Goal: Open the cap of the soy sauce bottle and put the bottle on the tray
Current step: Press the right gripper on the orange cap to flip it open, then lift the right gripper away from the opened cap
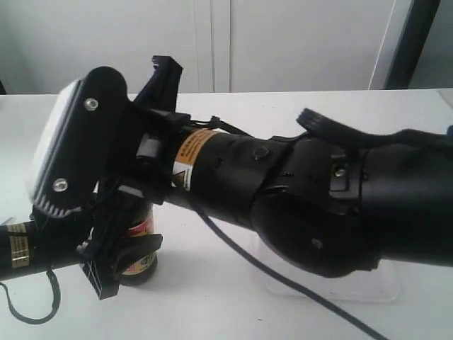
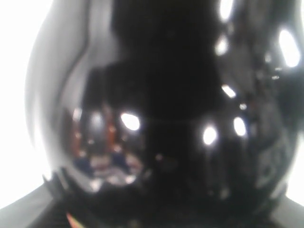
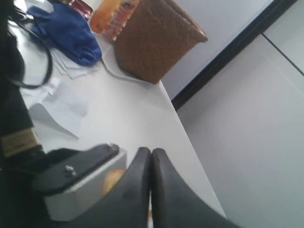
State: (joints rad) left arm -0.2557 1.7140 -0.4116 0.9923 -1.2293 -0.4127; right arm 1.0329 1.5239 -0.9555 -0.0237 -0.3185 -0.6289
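The soy sauce bottle (image 1: pixel 141 228) stands on the white table at the lower left, its red and yellow label showing between black parts. My left gripper (image 1: pixel 132 256) reaches in from the left and its fingers hug the bottle's lower body. The left wrist view is filled by the bottle's dark glass (image 2: pixel 166 118), with the fingers' blurred grey edges in the two lower corners. My right arm crosses over from the right. Its gripper (image 3: pixel 151 159) is shut, fingers pressed together, and points nearly level by the bottle's top (image 1: pixel 161 74). A patch of the golden-brown cap (image 3: pixel 113 179) shows beside its fingers. The white tray (image 1: pixel 382 287) lies under the right arm.
A black cable (image 1: pixel 283 280) hangs from my right arm, above the table, towards the front. In the right wrist view a brown woven basket (image 3: pixel 156 38), a blue cloth (image 3: pixel 71 31), an orange bottle (image 3: pixel 114 14) and loose papers (image 3: pixel 61 104) lie near the table's edge.
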